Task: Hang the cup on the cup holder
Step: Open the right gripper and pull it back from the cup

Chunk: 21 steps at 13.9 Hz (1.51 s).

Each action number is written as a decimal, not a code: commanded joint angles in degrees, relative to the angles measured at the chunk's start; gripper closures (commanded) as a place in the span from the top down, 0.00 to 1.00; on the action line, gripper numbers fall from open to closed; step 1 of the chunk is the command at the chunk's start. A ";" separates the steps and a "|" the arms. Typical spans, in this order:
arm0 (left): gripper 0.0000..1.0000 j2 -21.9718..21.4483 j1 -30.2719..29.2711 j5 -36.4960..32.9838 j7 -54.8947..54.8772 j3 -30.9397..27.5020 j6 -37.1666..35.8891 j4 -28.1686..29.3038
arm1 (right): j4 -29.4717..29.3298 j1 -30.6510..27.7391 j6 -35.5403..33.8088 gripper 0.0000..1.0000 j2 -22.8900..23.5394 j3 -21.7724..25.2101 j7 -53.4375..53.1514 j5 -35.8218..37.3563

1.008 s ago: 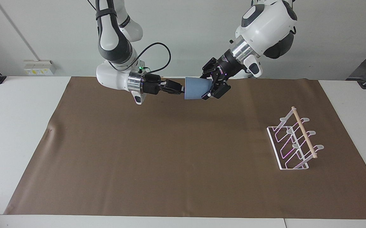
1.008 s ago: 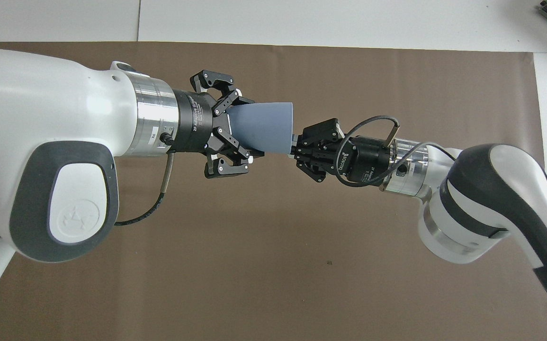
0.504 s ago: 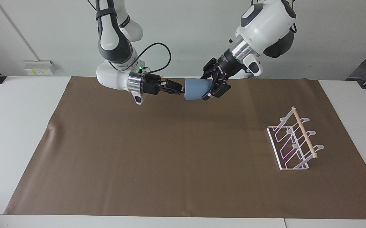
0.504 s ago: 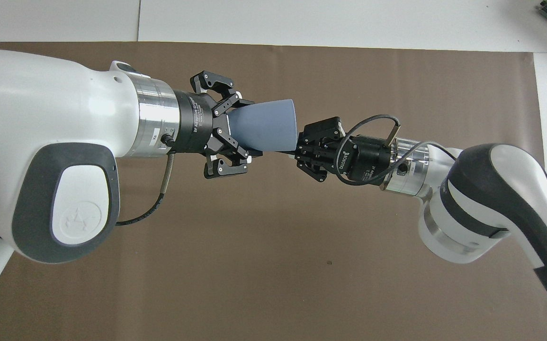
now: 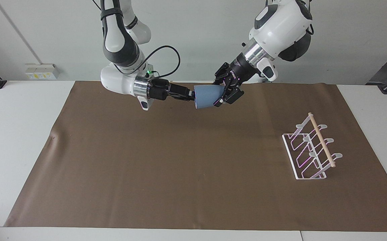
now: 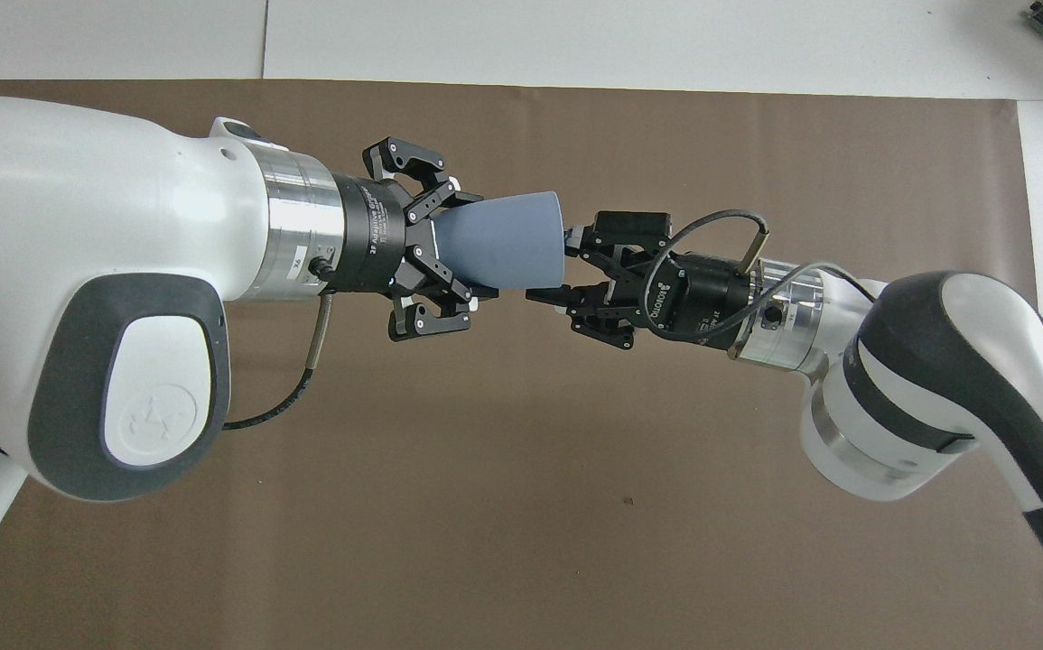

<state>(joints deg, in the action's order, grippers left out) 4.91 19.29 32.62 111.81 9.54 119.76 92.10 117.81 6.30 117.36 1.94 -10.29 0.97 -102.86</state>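
brown mat (image 5: 166, 167), cup holder (image 5: 312, 149) only facing view

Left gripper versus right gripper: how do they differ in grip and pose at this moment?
The left gripper is shut on the cup, clamping its narrow base; the right gripper is open, its fingers spread at the cup's wide rim. The left gripper alone carries the cup; the right gripper holds nothing. Both point at each other, raised over the brown mat, well away from the cup holder.
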 commanded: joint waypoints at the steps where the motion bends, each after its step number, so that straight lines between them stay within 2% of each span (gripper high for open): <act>1: 0.00 -1.31 0.40 -2.37 0.51 -0.49 0.21 1.33 | 0.05 -0.49 0.94 0.61 -0.62 -0.26 -1.24 -0.77; 5: 0.00 -1.31 0.14 -10.01 0.34 -0.84 0.12 1.42 | 0.05 -2.68 0.77 0.65 -0.35 -0.09 -1.15 6.42; 7: 0.00 -1.40 0.05 -17.54 -0.88 -0.93 -0.23 1.77 | -0.04 -3.65 0.86 0.67 -0.35 0.00 -1.24 11.60; 8: 0.00 -1.40 0.05 -21.16 -2.81 -0.93 -0.23 2.03 | -0.21 -4.27 0.86 0.71 -0.35 0.09 -1.24 15.28; 10: 0.00 -1.49 -2.04 -22.42 -7.46 -1.01 -0.67 2.03 | -0.83 -5.76 0.86 0.89 -0.44 0.18 -1.33 23.54; 11: 0.00 -1.49 -3.28 -22.51 -10.10 -1.01 -0.76 2.21 | -1.18 -6.38 0.86 0.92 -0.44 0.18 -1.67 27.67; 13: 0.00 -1.66 -5.83 -22.69 -16.77 -1.10 -0.41 3.44 | -1.97 -6.91 1.03 1.00 -0.35 0.18 -2.38 36.98; 16: 0.00 -2.80 -9.00 -27.06 -27.15 -1.10 0.12 6.07 | -2.85 -7.00 4.97 1.00 -0.18 0.18 -2.21 55.24; 19: 0.00 -3.42 -11.63 -30.50 -33.21 -1.19 3.01 8.53 | -3.90 -7.09 5.43 1.00 -0.18 0.18 -2.47 71.16; 21: 0.00 -4.21 -13.82 -32.69 -40.93 -1.10 4.94 10.81 | -4.17 -7.61 5.34 1.00 -0.18 0.27 -2.56 82.85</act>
<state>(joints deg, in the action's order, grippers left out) 3.61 7.71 2.16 77.04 7.96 121.72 98.31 114.26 -0.47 122.53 1.93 -9.73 -0.56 -28.42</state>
